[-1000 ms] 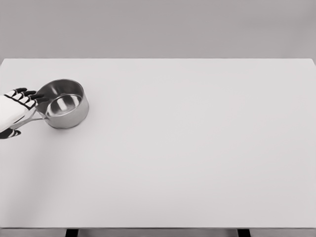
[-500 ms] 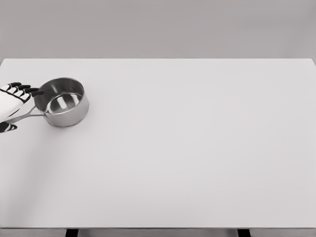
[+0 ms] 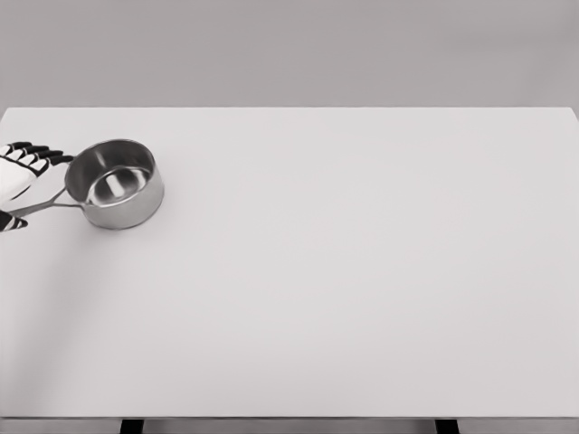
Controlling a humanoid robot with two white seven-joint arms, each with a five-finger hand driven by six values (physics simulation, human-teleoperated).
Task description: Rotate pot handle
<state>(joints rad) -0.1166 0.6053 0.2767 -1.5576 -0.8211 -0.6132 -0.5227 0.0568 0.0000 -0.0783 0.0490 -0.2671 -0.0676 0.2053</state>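
The pot (image 3: 115,183) stands near the left edge of the table (image 3: 362,271), its handle (image 3: 50,206) pointing left and slightly toward the robot. The left hand (image 3: 20,181) lies at that handle's outer end, fingers extended above it, thumb below; whether it grips cannot be told

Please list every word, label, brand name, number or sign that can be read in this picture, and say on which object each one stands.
There are none to read.
The steel pot and its handle bear no brand or marking that shows.
The white table is plain, with no print on it.
The left hand, at the picture's left edge by the handle, shows only white shells and black fingertips, no lettering.
The grey wall behind carries no sign.
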